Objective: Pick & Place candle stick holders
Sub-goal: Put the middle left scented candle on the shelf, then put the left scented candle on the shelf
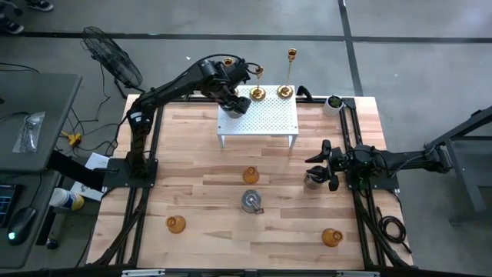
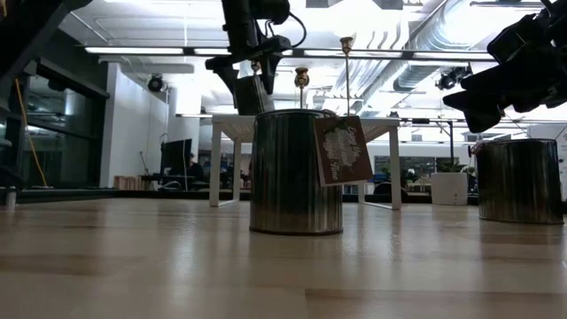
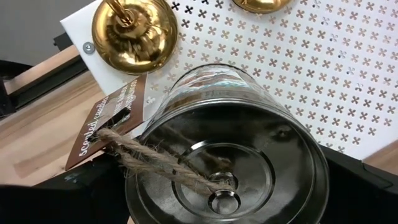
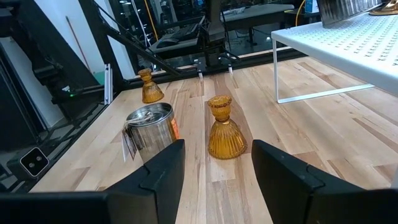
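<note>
My left gripper (image 1: 231,105) is shut on a squat silver jar holder (image 3: 230,155) over the near left part of the white perforated shelf (image 1: 269,115). Three gold sticks stand on round bases on the shelf's far edge (image 1: 257,93) (image 1: 285,91). My right gripper (image 1: 323,165) is open and empty, just above a second silver jar (image 1: 313,180) at the right. A third silver jar (image 1: 251,201) stands at the centre. Amber holders stand at the centre (image 1: 250,175), near left (image 1: 176,224) and near right (image 1: 331,236). My left gripper pinches the silver jar by opposite sides of its wall (image 3: 134,183), one dark finger (image 3: 87,190) on each side. The fingers come from above, slanting down. The jar is held mouth up, its twine and brown tag (image 3: 109,121) hanging off the rim. Whether its base touches the shelf is hidden.
A small green plant in a white pot (image 1: 334,102) stands at the far right corner. The shelf stands on thin white legs (image 1: 291,141). Black frame rails (image 1: 354,146) run along the table's left and right sides. Bare wood lies between the shelf and the loose holders.
</note>
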`<state>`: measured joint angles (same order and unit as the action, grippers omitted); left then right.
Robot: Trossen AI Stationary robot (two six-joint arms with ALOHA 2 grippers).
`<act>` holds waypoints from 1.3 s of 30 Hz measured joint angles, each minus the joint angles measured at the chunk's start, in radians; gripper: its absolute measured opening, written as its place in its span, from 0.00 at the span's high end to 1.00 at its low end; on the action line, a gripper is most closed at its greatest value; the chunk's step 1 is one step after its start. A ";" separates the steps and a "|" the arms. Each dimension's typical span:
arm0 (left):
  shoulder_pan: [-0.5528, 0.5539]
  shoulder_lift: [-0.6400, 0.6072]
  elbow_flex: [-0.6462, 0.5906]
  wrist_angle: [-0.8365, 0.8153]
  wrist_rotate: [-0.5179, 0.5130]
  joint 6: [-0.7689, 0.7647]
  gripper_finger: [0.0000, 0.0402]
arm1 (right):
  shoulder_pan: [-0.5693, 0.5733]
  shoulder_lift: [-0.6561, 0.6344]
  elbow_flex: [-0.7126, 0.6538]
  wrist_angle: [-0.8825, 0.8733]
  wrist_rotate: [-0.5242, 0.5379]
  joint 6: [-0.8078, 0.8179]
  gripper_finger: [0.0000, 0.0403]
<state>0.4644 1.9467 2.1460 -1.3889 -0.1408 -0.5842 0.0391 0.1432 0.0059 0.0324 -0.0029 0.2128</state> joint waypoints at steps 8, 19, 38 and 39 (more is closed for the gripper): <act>0.000 -0.004 0.000 -0.001 -0.022 -0.003 0.04 | 0.000 0.000 0.000 0.000 0.000 0.000 0.56; -0.002 -0.008 0.000 0.002 -0.029 -0.020 0.01 | 0.000 0.000 0.000 0.001 0.000 0.000 0.56; -0.094 -0.118 0.000 0.005 -0.221 0.076 0.00 | 0.000 0.000 0.000 0.000 0.000 0.000 0.56; -0.105 -0.125 0.000 0.006 -0.231 0.093 0.00 | 0.000 0.000 0.000 -0.001 0.000 0.000 0.56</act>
<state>0.3592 1.8217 2.1460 -1.3828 -0.3716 -0.4913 0.0391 0.1429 0.0056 0.0319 -0.0029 0.2130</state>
